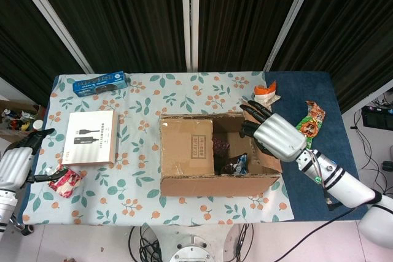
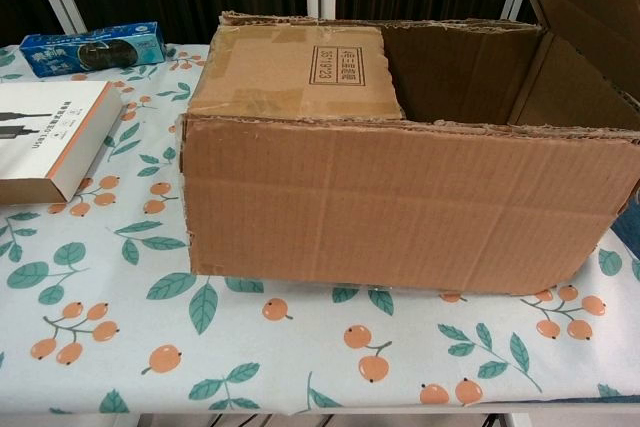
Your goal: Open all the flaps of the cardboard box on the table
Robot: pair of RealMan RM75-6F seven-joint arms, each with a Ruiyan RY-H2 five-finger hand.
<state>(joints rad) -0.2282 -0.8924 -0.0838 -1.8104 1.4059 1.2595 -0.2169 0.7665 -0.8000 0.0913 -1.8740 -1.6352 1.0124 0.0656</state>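
The cardboard box (image 1: 215, 183) (image 2: 400, 202) sits mid-table. Its left top flap (image 1: 189, 146) (image 2: 300, 72) lies flat and closed, with tape and a printed label on it. The right top flap (image 1: 268, 159) (image 2: 590, 7) stands raised and swung outward. My right hand (image 1: 276, 136) is beside it, fingers open over the box; the chest view does not show this hand. Dark packets (image 1: 230, 157) show inside the box. My left hand (image 1: 15, 167) hangs off the table's left edge, fingers apart and holding nothing.
A white product box (image 1: 91, 137) (image 2: 40, 137) and a blue box (image 1: 99, 82) (image 2: 95, 47) lie at the left. A red snack packet (image 1: 64, 181) is near the left hand. An orange-white packet (image 1: 266, 95) and a green snack bag (image 1: 309, 126) lie to the right.
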